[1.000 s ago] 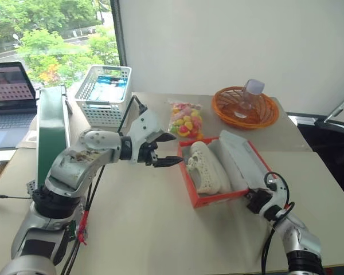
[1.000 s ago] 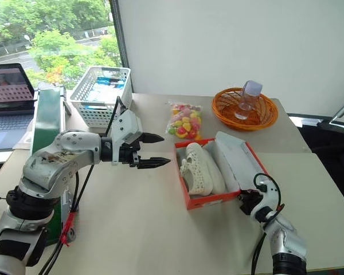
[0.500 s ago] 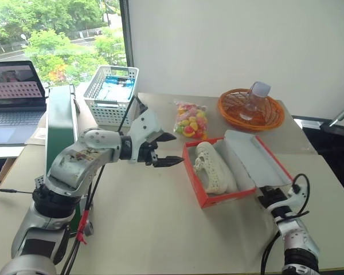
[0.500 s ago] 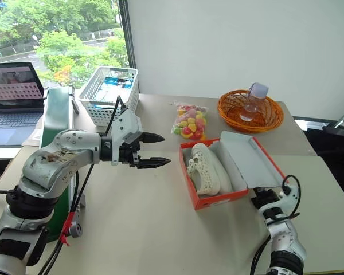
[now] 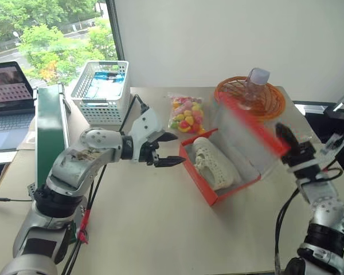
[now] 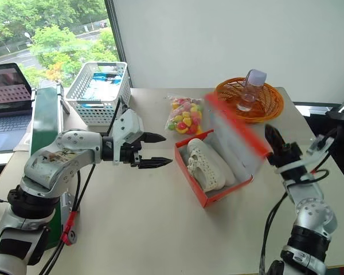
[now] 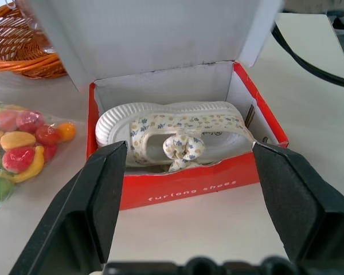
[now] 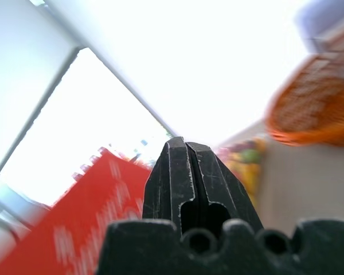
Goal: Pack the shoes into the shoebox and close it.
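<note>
Left eye view: the shoebox (image 5: pixel 218 192) sat on the tabletop (image 5: pixel 160 229) with the shoes (image 5: pixel 213 163) inside and its lid (image 5: pixel 246 129) raised, blurred. The left end effector (image 5: pixel 169 150) hovered just beside the box, fingers spread, empty. The right end effector (image 5: pixel 284 134), fingers pressed together, was by the lid's outer side.
</note>
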